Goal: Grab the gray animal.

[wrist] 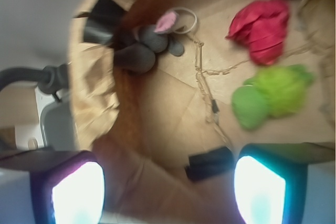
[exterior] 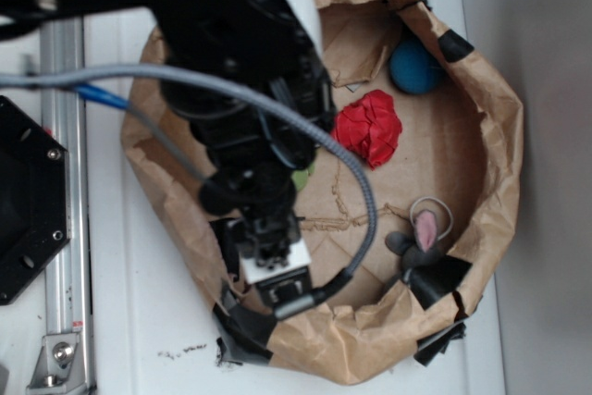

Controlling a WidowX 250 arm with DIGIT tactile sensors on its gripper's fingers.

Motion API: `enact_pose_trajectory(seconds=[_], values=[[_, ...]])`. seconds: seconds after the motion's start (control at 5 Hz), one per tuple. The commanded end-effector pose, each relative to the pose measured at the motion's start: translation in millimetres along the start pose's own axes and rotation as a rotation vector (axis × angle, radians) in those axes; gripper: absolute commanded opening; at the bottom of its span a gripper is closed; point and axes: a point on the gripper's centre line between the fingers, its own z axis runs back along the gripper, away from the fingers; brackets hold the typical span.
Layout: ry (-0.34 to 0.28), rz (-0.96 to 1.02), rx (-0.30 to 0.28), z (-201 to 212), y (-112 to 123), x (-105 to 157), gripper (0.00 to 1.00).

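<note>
1. Progress: nothing is grasped yet. The gripper (wrist: 168, 184) shows its two fingertips (wrist: 76, 192) spread wide apart with only paper and some black tape between them. You have the whole approach and the pinch left to do.
2. Target: the gray plush mouse (exterior: 418, 245) lies on the floor of the brown paper basin (exterior: 504, 136), tucked against the wall beside a black tape patch (exterior: 442, 282). Its pink ear (wrist: 167, 21) faces up and its thin tail loop (wrist: 188, 19) lies just beside the head. In the wrist view it sits well ahead of the fingertips, toward the left one.
3. Other contents: a lime-green plush animal (wrist: 273, 94) lies nearer the right fingertip; do not mistake it for the target. A red crumpled piece (exterior: 369, 127) and a blue ball (exterior: 413, 67) lie further off.
4. Edges: the paper wall rises right behind the mouse, so you likely have little room on that side; a finger could catch the wall or tape.
5. Open room: the floor between gripper and mouse is bare except for frayed string (wrist: 202, 85) and black tape. Approach from the basin's middle.
</note>
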Motion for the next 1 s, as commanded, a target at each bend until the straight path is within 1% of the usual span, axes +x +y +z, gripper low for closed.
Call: enact_pose_trajectory(seconds=[0.0, 0.4, 0.6, 0.8], values=[[-0.090, 0.067, -0.003, -31.5, 0.8, 40.5, 1.00], [-0.081, 0.099, 0.017, -56.8, -7.1, 64.8, 1.00], [-0.053, 0.053, 0.041, -72.9, -20.0, 67.2, 1.00], [-0.072, -0.020, 0.039, -82.7, -35.8, 73.0, 1.00]])
